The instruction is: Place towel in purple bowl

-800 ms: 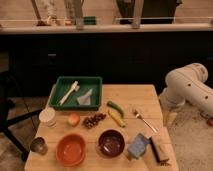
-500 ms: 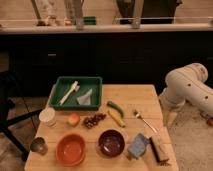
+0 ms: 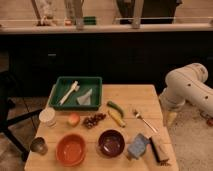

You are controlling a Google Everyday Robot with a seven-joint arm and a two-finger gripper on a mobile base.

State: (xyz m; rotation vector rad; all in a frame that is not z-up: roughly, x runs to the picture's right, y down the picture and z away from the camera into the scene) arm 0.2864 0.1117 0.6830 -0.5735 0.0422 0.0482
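And here we are, the end effector (image 3: 170, 118) hanging high off the right edge of the counter (image 3: 145, 97), released and carrying nothing, well away from the work. The towel (image 3: 85, 96) lies in the right half of the green tray (image 3: 77, 79) at the far left, just beside a white-handled tool (image 3: 68, 92). The purple bowl (image 3: 111, 142) waits at the near edge, between the orange bowl (image 3: 70, 149) on its left and a blue-grey block (image 3: 137, 146) on its right.

The step in hand looks like the reach, a long one across the counter. Best to come down from straight above and pinch the cloth where it bunches, well clear of the white tool and the tray wall. It's thin and floppy, so lift high enough for the trailing corners to clear the rim and the grapes (image 3: 94, 120). Then centre over the purple bowl, go low, and only then let go, so that no corner drapes outside.
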